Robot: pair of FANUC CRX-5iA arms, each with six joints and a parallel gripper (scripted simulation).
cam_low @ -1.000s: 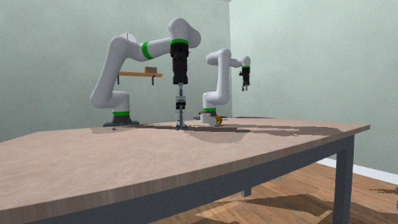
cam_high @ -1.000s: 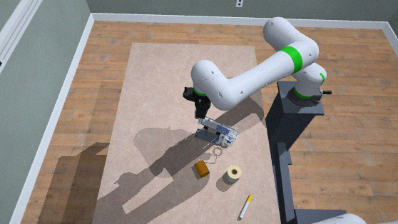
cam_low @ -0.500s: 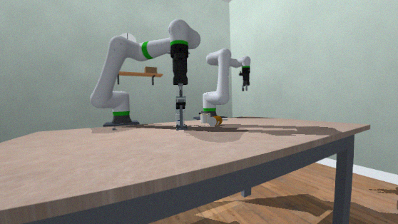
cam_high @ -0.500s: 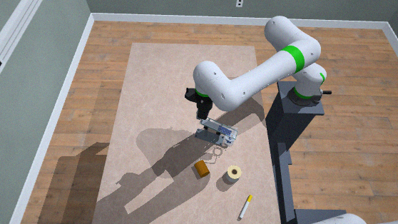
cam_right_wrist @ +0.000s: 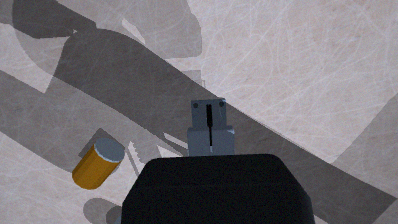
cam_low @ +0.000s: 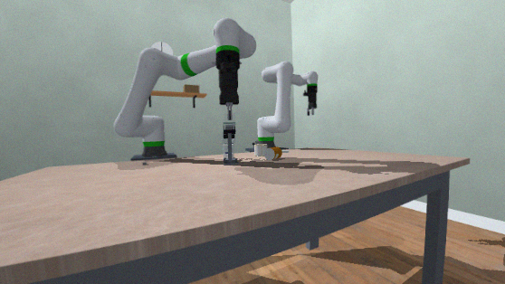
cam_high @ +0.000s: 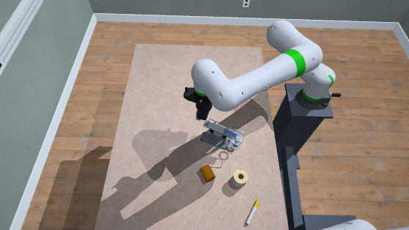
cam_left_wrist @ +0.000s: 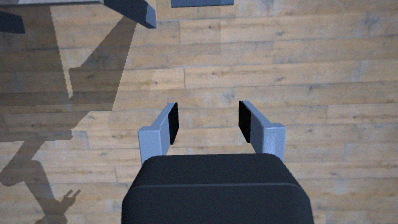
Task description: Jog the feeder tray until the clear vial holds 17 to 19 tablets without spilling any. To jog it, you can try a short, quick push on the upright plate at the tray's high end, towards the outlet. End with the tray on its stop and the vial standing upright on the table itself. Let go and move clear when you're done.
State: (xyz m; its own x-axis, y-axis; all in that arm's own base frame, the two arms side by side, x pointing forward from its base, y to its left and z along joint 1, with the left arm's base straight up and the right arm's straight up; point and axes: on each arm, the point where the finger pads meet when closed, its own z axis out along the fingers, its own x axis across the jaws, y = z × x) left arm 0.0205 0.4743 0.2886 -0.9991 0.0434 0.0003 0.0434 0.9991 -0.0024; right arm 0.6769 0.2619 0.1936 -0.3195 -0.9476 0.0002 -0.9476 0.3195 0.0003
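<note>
Right claw (cam_high: 200,117) (cam_low: 229,118) (cam_right_wrist: 209,106) pointing down, fingers together, near feeder tray (cam_high: 222,128) (cam_low: 229,127)

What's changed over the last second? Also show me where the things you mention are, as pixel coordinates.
The right gripper (cam_high: 199,116) (cam_low: 229,117) (cam_right_wrist: 209,117) has drawn back from the tray (cam_high: 223,129) (cam_low: 229,126), leftward in the top view. Nothing was grasped or released. The left gripper (cam_low: 310,111) (cam_left_wrist: 208,114) and orange bottle (cam_high: 207,173) (cam_low: 275,153) (cam_right_wrist: 95,167) look unmoved; I can't tell whether tablets shifted.
</note>
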